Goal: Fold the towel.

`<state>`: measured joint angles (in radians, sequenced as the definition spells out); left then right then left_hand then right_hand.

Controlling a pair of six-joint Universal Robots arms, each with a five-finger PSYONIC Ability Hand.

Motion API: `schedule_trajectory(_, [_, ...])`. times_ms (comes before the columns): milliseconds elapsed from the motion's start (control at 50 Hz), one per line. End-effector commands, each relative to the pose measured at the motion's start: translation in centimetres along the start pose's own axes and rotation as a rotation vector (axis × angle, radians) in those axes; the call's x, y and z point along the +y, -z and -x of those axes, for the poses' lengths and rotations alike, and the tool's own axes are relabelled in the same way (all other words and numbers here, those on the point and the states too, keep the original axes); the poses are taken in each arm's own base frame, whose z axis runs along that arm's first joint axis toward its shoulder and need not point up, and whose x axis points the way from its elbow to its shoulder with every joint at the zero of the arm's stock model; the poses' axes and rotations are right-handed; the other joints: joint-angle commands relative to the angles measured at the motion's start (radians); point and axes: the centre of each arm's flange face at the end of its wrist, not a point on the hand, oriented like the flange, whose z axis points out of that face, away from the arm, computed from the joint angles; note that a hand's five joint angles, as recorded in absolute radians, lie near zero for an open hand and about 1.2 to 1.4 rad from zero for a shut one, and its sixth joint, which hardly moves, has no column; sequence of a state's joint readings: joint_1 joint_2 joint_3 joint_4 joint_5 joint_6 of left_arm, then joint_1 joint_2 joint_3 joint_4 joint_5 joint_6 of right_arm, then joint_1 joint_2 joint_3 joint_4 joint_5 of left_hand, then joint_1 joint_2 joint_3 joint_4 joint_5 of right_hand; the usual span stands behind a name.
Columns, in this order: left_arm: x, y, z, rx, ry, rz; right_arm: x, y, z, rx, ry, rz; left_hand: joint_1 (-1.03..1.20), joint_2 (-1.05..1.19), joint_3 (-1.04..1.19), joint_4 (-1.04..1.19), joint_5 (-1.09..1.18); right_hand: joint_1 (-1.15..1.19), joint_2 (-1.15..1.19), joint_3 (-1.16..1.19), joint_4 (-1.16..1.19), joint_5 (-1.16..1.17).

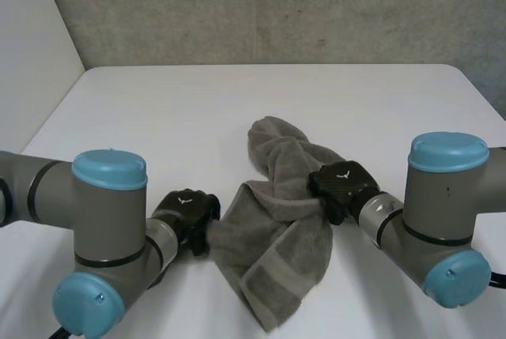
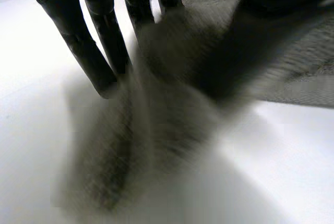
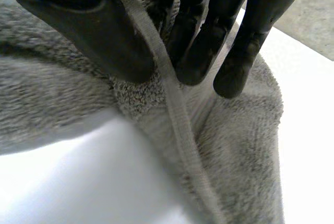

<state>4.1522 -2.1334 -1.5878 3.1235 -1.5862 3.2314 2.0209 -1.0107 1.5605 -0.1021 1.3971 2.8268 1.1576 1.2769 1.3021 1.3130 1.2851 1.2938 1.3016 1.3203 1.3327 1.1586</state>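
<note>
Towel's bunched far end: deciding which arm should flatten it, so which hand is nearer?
Right. The right hand pinches the towel by its hem, close beside the bunched far end; the left hand grips an edge nearer the robot, farther off.

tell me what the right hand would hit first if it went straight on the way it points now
The towel: the right hand pinches its hemmed edge, and the bunched folds lie directly ahead of the fingers. Beyond them looks like bare table, though depth is unclear.
</note>
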Motion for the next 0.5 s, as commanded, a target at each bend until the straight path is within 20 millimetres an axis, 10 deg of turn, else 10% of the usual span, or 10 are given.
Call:
schedule_trajectory(20, [-2.5, -0.4, 0.6, -0.049, 0.001, -0.094, -3.7, -0.3, -1.9, 0.099, 0.025, -0.122, 0.239, 0.119, 0.094, 0.083, -0.063, 0.102, 0.095, 0.076, 0.064, 0.063])
schedule_trajectory(200, [-15.7, 0.2, 2.6, -0.145, -0.066, -0.539, -16.8, 0.2, -6.9, 0.282, 0.091, -0.618, 0.239, 0.119, 0.094, 0.083, -0.063, 0.102, 0.095, 0.076, 0.064, 0.063])
schedule_trajectory(340, [-27.1, 5.1, 7.2, -0.371, -0.025, -1.014, -23.8, 2.5, -8.6, 0.427, 0.168, -1.046, 0.239, 0.119, 0.094, 0.083, -0.063, 0.102, 0.095, 0.076, 0.064, 0.063])
schedule_trajectory(460, [-27.6, 6.5, 7.0, -0.375, -0.026, -1.046, -22.8, 2.5, -8.5, 0.376, 0.142, -0.92, 0.239, 0.119, 0.094, 0.083, -0.063, 0.102, 0.095, 0.076, 0.064, 0.063])
schedule_trajectory(500, [-24.6, 4.8, 6.6, -0.356, -0.04, -0.94, -21.6, 2.0, -8.2, 0.354, 0.127, -0.863, 0.239, 0.119, 0.094, 0.083, -0.063, 0.102, 0.095, 0.076, 0.064, 0.063])
